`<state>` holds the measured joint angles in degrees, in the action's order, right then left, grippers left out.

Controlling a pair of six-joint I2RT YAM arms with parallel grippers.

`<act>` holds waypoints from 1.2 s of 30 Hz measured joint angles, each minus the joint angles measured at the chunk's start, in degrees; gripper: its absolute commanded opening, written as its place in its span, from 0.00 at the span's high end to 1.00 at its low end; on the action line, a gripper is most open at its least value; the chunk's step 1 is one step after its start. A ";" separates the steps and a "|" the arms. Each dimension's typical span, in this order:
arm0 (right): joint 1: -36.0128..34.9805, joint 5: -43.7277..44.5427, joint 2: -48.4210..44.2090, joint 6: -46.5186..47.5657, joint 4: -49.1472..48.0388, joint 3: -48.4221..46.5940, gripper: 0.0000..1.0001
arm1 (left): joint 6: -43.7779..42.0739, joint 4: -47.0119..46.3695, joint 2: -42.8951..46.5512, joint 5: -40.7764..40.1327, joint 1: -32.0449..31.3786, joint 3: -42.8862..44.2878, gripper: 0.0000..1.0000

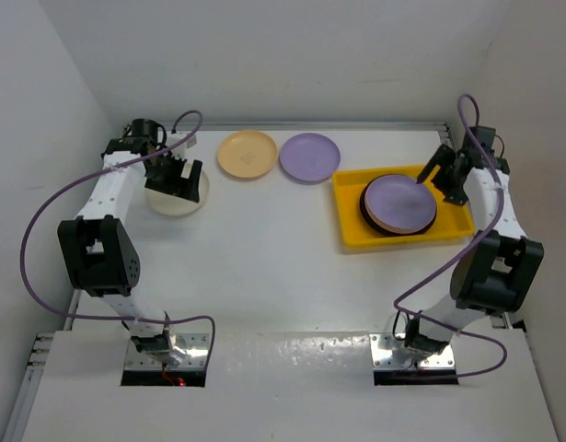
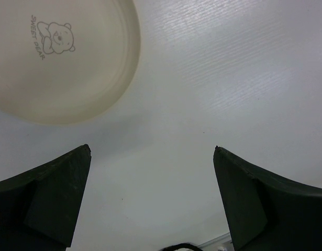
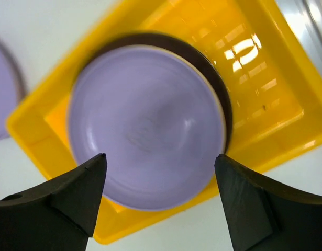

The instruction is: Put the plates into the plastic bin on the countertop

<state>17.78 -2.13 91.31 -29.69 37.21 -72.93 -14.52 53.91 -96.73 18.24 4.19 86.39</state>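
The left tool [image 2: 152,150] is spread wide with nothing between its fingers. The cream plate [image 2: 56,57], printed with a small bear, lies flat on the white desk [image 1: 264,249], ahead of that tool and off toward its left finger. It is not yet between the jaws, and being round it offers no preferred axis.

The left arm is clearly the nearer one. The peach plate [image 1: 248,154] and the loose lavender plate [image 1: 309,157] sit side by side along the back wall.

The right tool [image 3: 159,157], also open and empty, hangs over the yellow plastic bin [image 1: 352,235], where another lavender plate [image 1: 399,203] tops a stack.

Below it a peach rim and a dark-rimmed plate [image 3: 218,89] show, so the stack's count cannot be told. The right wrist view is blurred, and the left wrist view cuts off the cream plate's far edge.
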 measured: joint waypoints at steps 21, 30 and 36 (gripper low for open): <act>-23.06 -9.07 52.28 -5.33 -13.53 -51.10 0.46 | -6.82 6.93 -12.66 -5.75 5.77 20.17 0.00; -25.88 -7.43 56.74 -8.52 -16.09 -50.38 1.00 | -5.31 8.46 -17.29 -2.58 8.68 20.17 0.00; -26.93 -4.66 53.51 -10.86 -21.59 -43.30 1.00 | -4.68 8.66 -17.29 -1.55 9.38 20.17 0.00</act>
<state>-9.15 -6.79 144.81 -40.56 15.62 -116.22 -19.20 62.57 -114.02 16.69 13.56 106.56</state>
